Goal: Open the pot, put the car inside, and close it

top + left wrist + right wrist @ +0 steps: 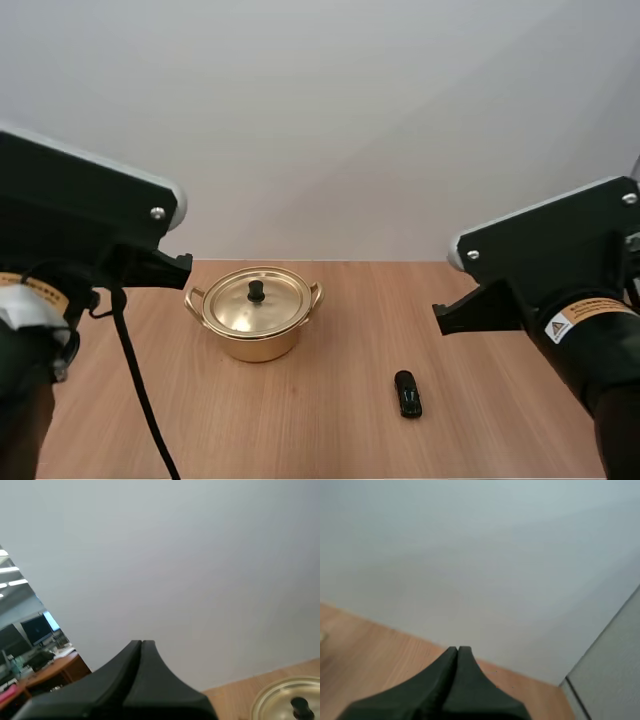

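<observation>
A gold pot [255, 318] with two side handles stands on the wooden table [330, 430], its lid [256, 305] on, topped by a black knob [256, 291]. A small black toy car [407, 393] lies on the table to the right of the pot and nearer the front. My left gripper [141, 642] is shut, its fingers together as one dark wedge, raised well above the table to the left of the pot; the lid [290, 700] and its knob [300, 707] show beside it. My right gripper [457, 649] is also shut on nothing, held high over the table's right part.
A plain white wall rises behind the table's far edge. Both arms' bodies, left [80, 230] and right [550, 260], hang over the table's left and right sides. Bare wood lies between the pot and the car.
</observation>
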Robot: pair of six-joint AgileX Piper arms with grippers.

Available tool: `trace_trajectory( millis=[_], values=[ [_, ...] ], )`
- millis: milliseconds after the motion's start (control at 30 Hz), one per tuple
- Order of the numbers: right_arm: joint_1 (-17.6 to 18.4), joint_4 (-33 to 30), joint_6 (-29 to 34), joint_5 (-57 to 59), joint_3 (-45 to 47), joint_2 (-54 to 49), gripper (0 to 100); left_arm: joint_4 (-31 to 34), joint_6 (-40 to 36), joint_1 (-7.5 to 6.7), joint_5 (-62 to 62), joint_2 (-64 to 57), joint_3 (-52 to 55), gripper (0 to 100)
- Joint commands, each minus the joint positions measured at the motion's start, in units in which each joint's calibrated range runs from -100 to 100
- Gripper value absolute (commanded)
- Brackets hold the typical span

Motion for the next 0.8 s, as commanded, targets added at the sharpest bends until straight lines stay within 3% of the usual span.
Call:
trace_trajectory(
  millis=[0, 167, 333, 400, 467, 533, 567, 767],
  values=[
    [0.0, 13.0, -13.5, 12.5, 0.0, 5.2, 0, -28.6, 26.7, -0.04, 34.7, 20.1, -6.2, 0],
    [0.0, 14.0, -13.7, 15.7, -0.5, 9.2, 0, -32.3, 28.7, -0.04, 45.8, 38.3, -16.0, 0],
    [0.0, 14.1, -13.5, 15.3, -0.5, 9.2, 0, -32.9, 28.7, -0.04, 44.0, 50.6, -20.9, 2],
    [0.0, 14.1, -13.5, 15.3, -0.5, 9.2, 0, -34.2, 28.5, -0.04, 43.6, 53.8, -21.5, 16],
    [0.0, 14.2, -13.5, 15.3, -0.5, 9.2, 0, -37.0, 28.7, -0.04, 43.6, 56.3, -21.8, 40],
    [0.0, 14.3, -13.5, 15.3, -0.5, 9.2, 0, -39.0, 28.8, -0.04, 43.0, 58.3, -21.8, 85],
    [0.0, 14.4, -13.5, 15.1, -0.5, 9.2, 0, -39.4, 28.5, -0.04, 42.4, 59.2, -21.8, 100],
    [0.0, 14.9, -13.5, 15.0, -0.5, 9.2, 0, -39.5, 28.4, -0.04, 36.8, 64.0, -21.8, 100]
  ],
)
